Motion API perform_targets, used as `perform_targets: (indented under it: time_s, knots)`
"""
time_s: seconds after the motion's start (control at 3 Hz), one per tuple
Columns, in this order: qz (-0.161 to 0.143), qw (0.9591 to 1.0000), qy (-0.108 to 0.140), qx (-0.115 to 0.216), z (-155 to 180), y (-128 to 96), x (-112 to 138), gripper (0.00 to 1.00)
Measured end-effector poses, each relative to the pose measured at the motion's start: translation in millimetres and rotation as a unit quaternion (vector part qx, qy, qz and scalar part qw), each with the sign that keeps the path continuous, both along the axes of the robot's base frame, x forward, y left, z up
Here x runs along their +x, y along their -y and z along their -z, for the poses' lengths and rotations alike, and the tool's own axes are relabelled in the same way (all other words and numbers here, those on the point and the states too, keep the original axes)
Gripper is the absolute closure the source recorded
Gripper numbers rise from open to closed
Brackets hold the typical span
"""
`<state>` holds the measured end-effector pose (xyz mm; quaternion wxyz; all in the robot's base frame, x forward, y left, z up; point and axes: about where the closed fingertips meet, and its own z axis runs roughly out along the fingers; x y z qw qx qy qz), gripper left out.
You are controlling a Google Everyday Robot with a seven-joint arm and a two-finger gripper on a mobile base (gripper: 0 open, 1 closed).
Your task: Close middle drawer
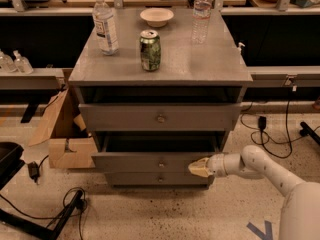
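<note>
Though ajar, middle drawer against gripper.

The gripper covers the front's right end on the middle drawer; the drawer's interior is dark; the arm is cut off bottom-right.

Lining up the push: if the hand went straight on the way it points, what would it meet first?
The middle drawer: the hand sits at the right end of its front, pointing left, apparently touching it, though depth is unclear.
</note>
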<state>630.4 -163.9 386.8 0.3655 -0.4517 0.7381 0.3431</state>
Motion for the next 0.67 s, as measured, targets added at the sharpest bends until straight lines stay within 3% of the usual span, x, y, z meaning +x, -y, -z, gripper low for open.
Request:
perform_targets:
  time_s: [0.33, 0.67]
  knots:
    - [0.000, 1.0000, 0.000, 0.000, 0, 0, -3, 1.00]
    - [0.006, 1.0000, 0.003, 0.001, -3, 5, 20, 1.00]
